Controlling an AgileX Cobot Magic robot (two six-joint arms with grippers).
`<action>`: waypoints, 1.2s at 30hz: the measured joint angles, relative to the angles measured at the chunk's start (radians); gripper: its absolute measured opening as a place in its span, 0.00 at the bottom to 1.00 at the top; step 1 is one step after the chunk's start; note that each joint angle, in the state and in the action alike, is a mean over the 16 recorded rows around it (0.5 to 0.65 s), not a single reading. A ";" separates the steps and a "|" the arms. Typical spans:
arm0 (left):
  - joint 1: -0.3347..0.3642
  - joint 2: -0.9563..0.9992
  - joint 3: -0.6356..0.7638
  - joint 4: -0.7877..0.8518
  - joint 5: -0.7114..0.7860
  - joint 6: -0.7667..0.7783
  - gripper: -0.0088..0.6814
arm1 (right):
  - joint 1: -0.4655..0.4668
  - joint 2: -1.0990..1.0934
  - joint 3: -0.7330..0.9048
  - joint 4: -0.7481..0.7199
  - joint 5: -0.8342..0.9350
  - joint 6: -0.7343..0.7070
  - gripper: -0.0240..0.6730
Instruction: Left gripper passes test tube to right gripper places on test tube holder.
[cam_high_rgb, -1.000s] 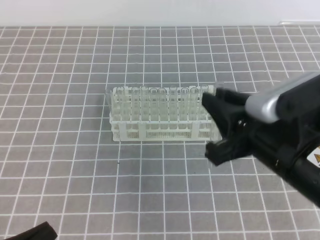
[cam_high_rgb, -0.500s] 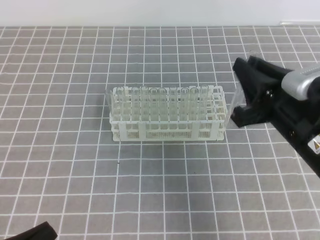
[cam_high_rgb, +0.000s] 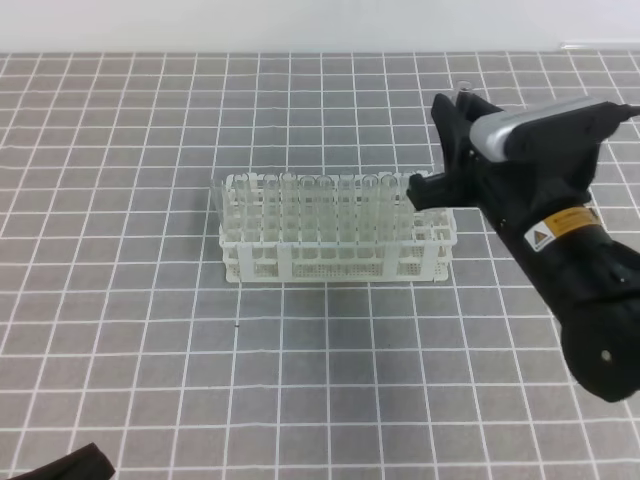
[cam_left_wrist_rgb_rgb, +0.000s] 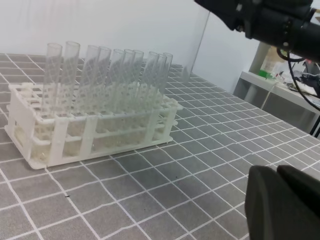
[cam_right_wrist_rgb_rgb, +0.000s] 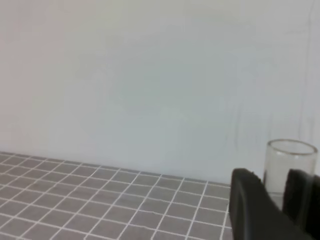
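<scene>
The handover looks done: the black right claw (cam_high_rgb: 432, 150) with its yellow sticker pinches the clear glass test tube (cam_right_wrist_rgb_rgb: 289, 165) above the white lattice rack's (cam_high_rgb: 335, 262) right end; insertion remains.

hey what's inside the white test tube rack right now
A front row of clear glass tubes stands upright in the white test tube rack; the back holes look empty. The right gripper covers the rack's far-right corner in the high view, so that part is hidden.

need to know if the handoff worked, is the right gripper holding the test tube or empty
Holding it: in the right wrist view the test tube stands between the right gripper fingers.
</scene>
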 joint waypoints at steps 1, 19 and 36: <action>0.000 0.001 -0.001 0.000 0.001 0.000 0.01 | 0.000 0.011 -0.007 0.005 -0.001 -0.005 0.18; 0.000 0.001 -0.003 0.000 0.004 0.000 0.01 | 0.000 0.096 -0.031 0.025 -0.019 -0.029 0.18; 0.000 -0.001 -0.002 0.000 0.002 0.000 0.01 | 0.000 0.136 -0.032 0.012 -0.035 0.013 0.18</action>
